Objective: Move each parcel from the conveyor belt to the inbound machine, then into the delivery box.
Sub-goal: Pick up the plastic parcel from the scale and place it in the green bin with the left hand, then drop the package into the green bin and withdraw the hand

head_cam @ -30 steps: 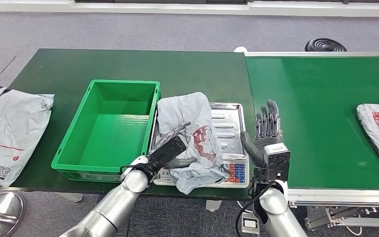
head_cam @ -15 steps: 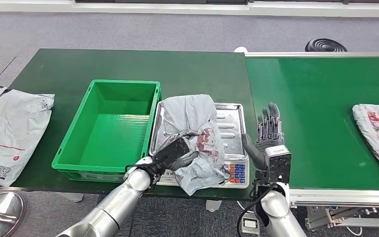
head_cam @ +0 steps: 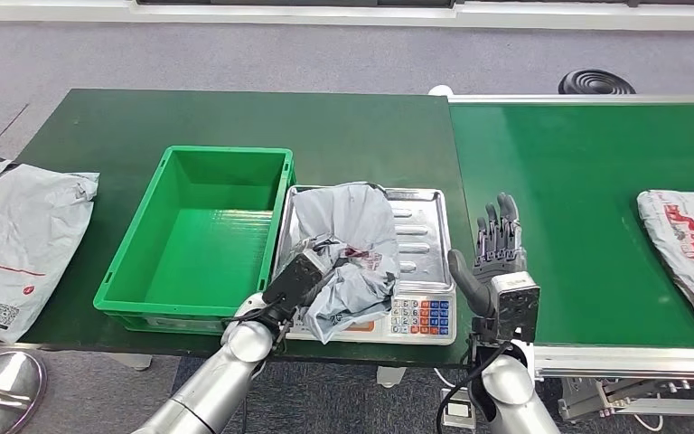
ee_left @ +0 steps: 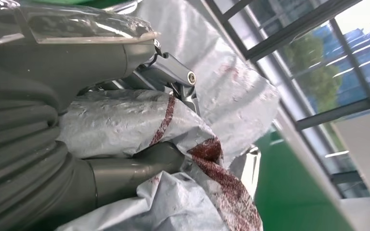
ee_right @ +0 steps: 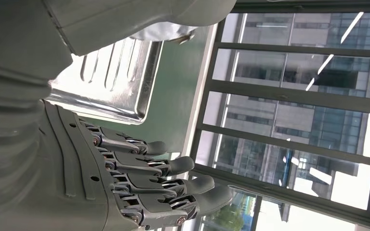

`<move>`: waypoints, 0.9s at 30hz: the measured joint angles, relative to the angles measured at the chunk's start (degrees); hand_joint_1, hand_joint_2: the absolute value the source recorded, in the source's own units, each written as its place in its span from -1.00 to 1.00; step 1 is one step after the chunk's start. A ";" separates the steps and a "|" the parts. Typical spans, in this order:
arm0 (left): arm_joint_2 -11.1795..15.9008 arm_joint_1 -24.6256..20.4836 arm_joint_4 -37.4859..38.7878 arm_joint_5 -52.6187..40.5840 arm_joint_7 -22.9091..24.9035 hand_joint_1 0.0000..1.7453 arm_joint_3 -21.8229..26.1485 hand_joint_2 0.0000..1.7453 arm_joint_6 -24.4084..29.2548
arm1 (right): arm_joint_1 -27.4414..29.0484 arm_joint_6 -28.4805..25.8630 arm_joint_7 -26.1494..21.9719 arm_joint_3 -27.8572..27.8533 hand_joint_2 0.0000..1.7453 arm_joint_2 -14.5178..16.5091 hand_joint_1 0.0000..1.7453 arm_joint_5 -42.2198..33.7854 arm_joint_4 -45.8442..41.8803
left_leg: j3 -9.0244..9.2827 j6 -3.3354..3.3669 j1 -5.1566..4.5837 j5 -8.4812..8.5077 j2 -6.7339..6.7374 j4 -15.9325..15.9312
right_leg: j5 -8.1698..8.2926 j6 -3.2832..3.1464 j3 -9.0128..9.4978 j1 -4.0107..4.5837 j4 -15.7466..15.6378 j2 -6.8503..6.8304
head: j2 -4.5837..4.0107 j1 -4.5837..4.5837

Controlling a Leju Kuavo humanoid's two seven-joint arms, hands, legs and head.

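We identify the site as a parcel-sorting station in a logistics test hall. A green conveyor belt [head_cam: 587, 199] abuts a green bench [head_cam: 235, 117] carrying a weighing scale [head_cam: 420, 271] with keypad and a green crate [head_cam: 201, 226]. Grey floor [head_cam: 235, 54] surrounds it; the wrist views show tall glazed windows [ee_right: 294, 96].

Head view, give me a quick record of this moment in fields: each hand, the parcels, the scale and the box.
left hand: grips the grey parcel
right hand: holds nothing, fingers apart, raised beside the scale
grey parcel: crumpled, being lifted off the scale tray
belt parcel: on the conveyor, right side
table parcel: at the left end of the table
green box: empty, left of the scale
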 joint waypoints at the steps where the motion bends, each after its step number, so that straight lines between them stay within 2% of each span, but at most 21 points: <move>1: 0.08 0.30 -0.62 0.38 -0.63 1.00 0.01 1.00 0.60 | 0.00 -0.01 -0.01 -0.01 1.00 0.00 -1.00 -0.03 0.00 | 0.00 0.00 0.00 0.00 0.00 0.00 | 0.00 0.00 0.00 0.00 0.00 0.00 | 0.00 0.00; 4: 0.24 1.42 -3.08 1.62 -3.65 1.00 0.32 1.00 5.46 | 0.01 -0.19 -0.13 -0.02 1.00 0.00 -1.00 -0.26 0.00 | -0.01 0.00 0.00 0.00 0.00 0.00 | 0.00 0.00 -0.01 0.00 0.00 0.00 | 0.00 0.00; 9: 0.83 2.81 -9.22 1.84 -8.68 1.00 1.45 1.00 18.37 | 0.02 -1.02 -0.28 -0.02 1.00 -0.01 -1.00 -0.89 0.00 | -0.04 0.01 0.00 -0.01 -0.01 0.00 | 0.00 0.00 -0.02 0.00 0.00 -0.01 | 0.00 -0.01; 18: 3.03 4.00 -16.83 -3.75 -10.86 1.00 4.28 1.00 31.91 | 0.00 -1.62 -0.61 -0.02 1.00 -0.02 -1.00 -1.75 0.06 | -0.06 0.01 0.01 -0.01 0.00 0.00 | -0.02 -0.01 -0.03 0.01 0.01 -0.01 | 0.00 0.00; 20: 3.68 4.03 -17.44 -5.90 -9.85 1.00 5.63 1.00 35.13 | -0.01 -2.02 -0.83 -0.02 1.00 -0.02 -1.00 -2.11 0.14 | -0.06 0.01 0.01 -0.01 0.00 0.00 | -0.02 -0.01 -0.04 0.01 0.01 -0.01 | 0.00 -0.01; 22: 4.30 4.00 -17.52 -9.16 -6.34 1.00 7.39 1.00 36.98 | -0.01 -2.48 -1.05 -0.02 1.00 -0.02 -1.00 -2.37 0.24 | -0.05 0.01 0.01 -0.01 0.00 0.00 | -0.02 -0.02 -0.04 0.02 0.01 -0.01 | 0.00 -0.02; 25: 5.17 4.04 -16.78 -13.57 0.14 1.00 9.95 1.00 36.94 | 0.00 -3.09 -1.12 -0.02 1.00 -0.03 -1.00 -2.50 0.34 | -0.05 0.00 0.02 -0.01 0.00 0.00 | -0.02 -0.02 -0.05 0.03 0.01 -0.01 | 0.00 -0.01; 27: 5.69 4.14 -16.11 -16.10 3.14 0.91 11.10 1.00 36.42 | 0.00 -3.19 -1.08 -0.02 1.00 -0.04 -1.00 -2.51 0.37 | -0.06 0.00 0.03 -0.01 0.00 0.00 | -0.02 -0.02 -0.05 0.03 0.01 -0.01 | 0.00 -0.02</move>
